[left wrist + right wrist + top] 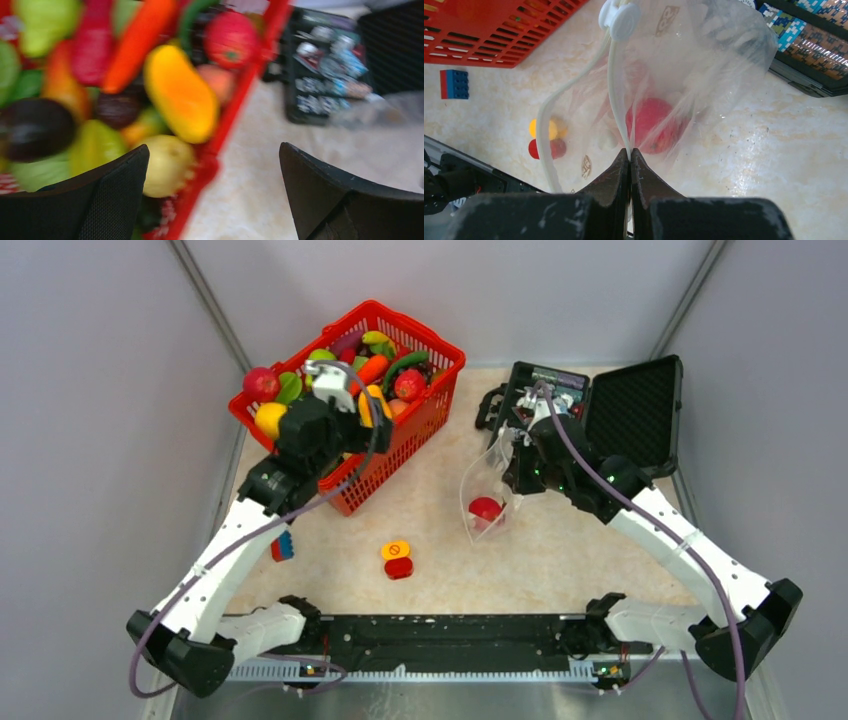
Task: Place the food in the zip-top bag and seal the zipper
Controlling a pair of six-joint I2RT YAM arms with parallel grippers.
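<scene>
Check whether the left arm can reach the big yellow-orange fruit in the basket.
Probably yes: its open fingers hover over the red basket, and the yellow-orange fruit lies atop the pile, uncovered.

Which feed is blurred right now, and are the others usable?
Left wrist: heavily blurred, the food and black case both soft. Right wrist: sharp on the zipper, with some glare on the zip-top bag. Top external: sharp, evenly lit.

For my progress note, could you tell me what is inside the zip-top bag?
One red toy fruit shows through the zip-top bag; creased plastic hides whether anything smaller lies beside it.
</scene>
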